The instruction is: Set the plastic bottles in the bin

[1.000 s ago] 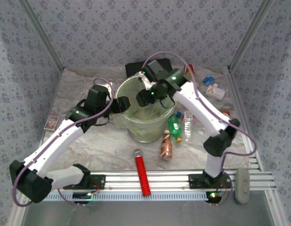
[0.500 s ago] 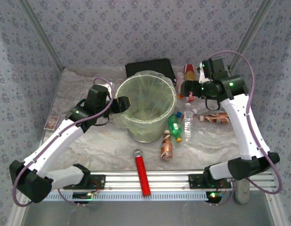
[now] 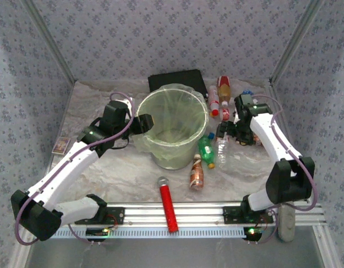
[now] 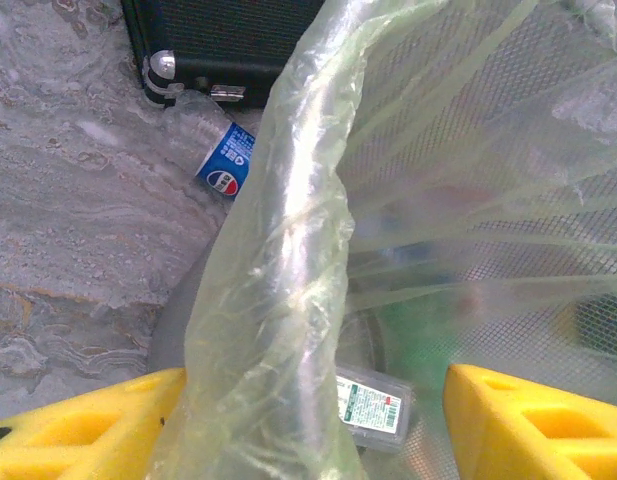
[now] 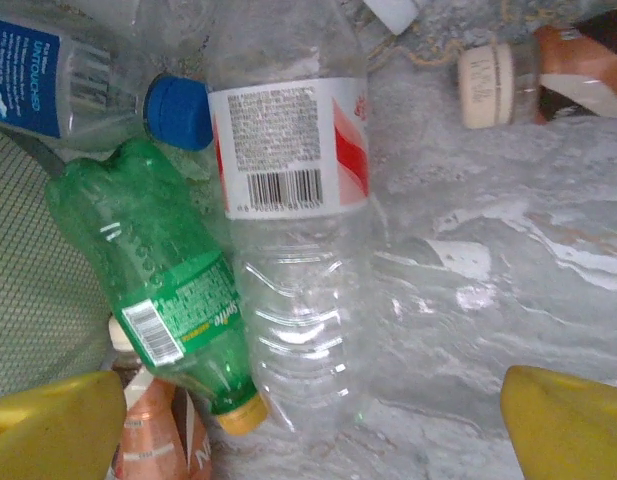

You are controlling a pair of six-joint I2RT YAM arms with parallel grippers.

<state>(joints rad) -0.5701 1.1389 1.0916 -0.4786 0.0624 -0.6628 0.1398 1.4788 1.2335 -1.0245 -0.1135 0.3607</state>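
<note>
The bin (image 3: 172, 146) with its pale green liner stands mid-table. My left gripper (image 3: 143, 124) is open astride its left rim, the liner fold (image 4: 278, 260) between the yellow fingers (image 4: 78, 430). My right gripper (image 3: 223, 133) hangs open, low over the plastic bottles right of the bin. A clear bottle (image 5: 298, 300) with a red-and-white label lies between its fingers (image 5: 53, 425), untouched. A green bottle (image 5: 158, 290) lies against that one, and a brown bottle (image 3: 197, 171) lies nearer. A red-capped bottle and an amber one lie at the back right.
A black case (image 3: 177, 80) lies behind the bin with a blue-labelled bottle (image 4: 213, 150) beside it. A red cylinder (image 3: 168, 204) lies in front of the bin. A blue-capped bottle (image 5: 88, 80) and a white-capped amber one (image 5: 548, 75) lie near the right gripper.
The right arm has swung from above the bin out to the right, then down over the bottles beside it, and its gripper has opened. The left arm has stayed still.
</note>
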